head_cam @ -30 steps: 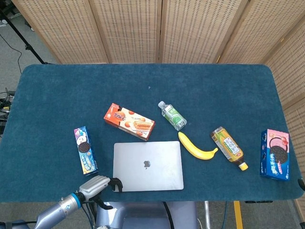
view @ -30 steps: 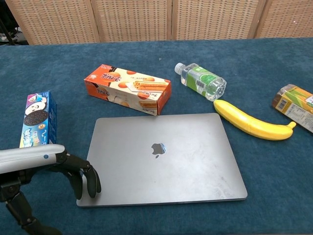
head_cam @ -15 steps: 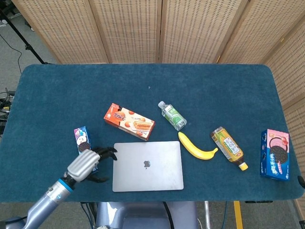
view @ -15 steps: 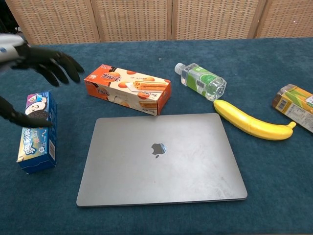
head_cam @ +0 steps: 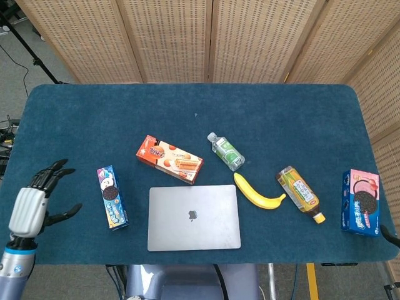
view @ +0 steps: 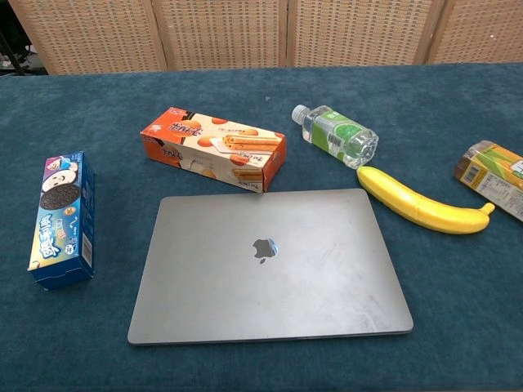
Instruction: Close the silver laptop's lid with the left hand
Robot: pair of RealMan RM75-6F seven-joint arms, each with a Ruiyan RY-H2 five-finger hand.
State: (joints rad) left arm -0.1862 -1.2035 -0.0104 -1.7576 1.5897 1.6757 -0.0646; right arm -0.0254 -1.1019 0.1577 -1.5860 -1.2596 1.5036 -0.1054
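A blue-covered counter (head_cam: 94,112) stands before tall perforated wooden screens (head_cam: 187,37), with a silver laptop (head_cam: 194,217) lying flat near its front edge, lid fully down and logo facing up. The robot's left hand (head_cam: 34,201) hangs over the counter's left edge, well apart from the laptop, its fingers (head_cam: 50,172) spread wide and holding nothing; the chest view does not show it. Between hand and laptop sits a blue cookie box (head_cam: 112,197), just beside the laptop's left edge. Behind the laptop lies an orange biscuit box (head_cam: 169,159), close to its rear edge. A clear water bottle (head_cam: 226,152) with a green label lies on its side to the right of that box, and a banana (head_cam: 257,193) rests near the laptop's rear right corner. Further right are a yellow drink bottle (head_cam: 300,193), also on its side, and a pink-and-blue cookie box (head_cam: 360,202) near the counter's right edge. The right hand just shows at the right edge of the head view.
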